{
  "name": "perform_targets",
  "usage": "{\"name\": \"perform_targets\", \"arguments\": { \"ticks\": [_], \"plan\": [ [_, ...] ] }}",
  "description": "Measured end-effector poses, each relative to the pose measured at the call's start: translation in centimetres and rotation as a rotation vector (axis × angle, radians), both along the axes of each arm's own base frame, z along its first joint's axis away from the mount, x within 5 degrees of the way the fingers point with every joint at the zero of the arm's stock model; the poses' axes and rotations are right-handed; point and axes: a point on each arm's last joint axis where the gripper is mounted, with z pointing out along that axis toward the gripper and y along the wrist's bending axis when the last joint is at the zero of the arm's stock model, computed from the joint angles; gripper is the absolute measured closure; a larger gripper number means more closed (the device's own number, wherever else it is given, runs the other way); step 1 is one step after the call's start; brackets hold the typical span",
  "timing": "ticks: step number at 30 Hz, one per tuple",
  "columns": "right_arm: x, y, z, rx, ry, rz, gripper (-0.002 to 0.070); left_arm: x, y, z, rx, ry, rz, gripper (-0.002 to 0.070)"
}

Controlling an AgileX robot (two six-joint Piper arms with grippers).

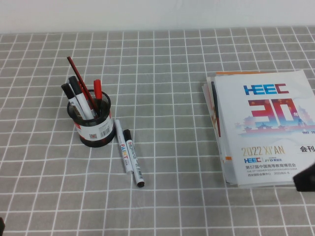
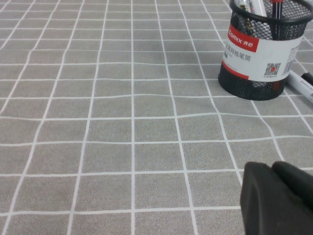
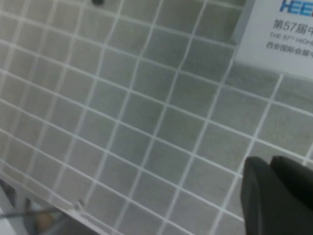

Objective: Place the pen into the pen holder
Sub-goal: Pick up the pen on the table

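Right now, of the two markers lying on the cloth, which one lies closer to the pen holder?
The white marker with "PAINT" lettering; it lies right beside the pen holder. The black-capped pen lies on its far side, toward the booklets.

L claw point(image 2: 276, 198) sits low over the table at the near-left edge, only a dark tip in high view; fingers pressed together, nothing between. R claw point(image 3: 279, 196) at the near-right edge, higher above the table, closed and empty too.
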Motion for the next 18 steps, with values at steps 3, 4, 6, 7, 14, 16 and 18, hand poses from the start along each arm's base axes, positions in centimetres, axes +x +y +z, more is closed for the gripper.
{"name": "perform_targets", "arguments": {
  "ticks": [3,4,6,7,14,16,18],
  "plan": [
    [1.6,1.6,0.1,-0.120,0.043,0.038,0.0689,0.0,0.0,0.0,0.000,0.000,0.000,0.0678],
    [2.2,2.4,0.0,-0.175,0.059,0.049,0.0689,0.0,0.0,0.0,0.000,0.000,0.000,0.0678],
    [3.2,3.8,0.2,-0.266,0.067,0.073,0.0689,0.0,0.0,0.0,0.000,0.000,0.000,0.0678],
    [3.9,4.6,0.2,-0.312,0.071,0.077,0.0689,0.0,0.0,0.0,0.000,0.000,0.000,0.0678],
    [8.9,9.8,0.8,-0.461,0.017,0.072,0.0689,0.0,0.0,0.0,0.000,0.000,0.000,0.0678],
    [10.3,11.5,0.9,-0.458,0.000,0.085,0.0689,0.0,0.0,0.0,0.000,0.000,0.000,0.0678],
    [11.3,13.3,0.8,-0.452,-0.014,0.108,0.0689,0.0,0.0,0.0,0.000,0.000,0.000,0.0678]
  ]
}}
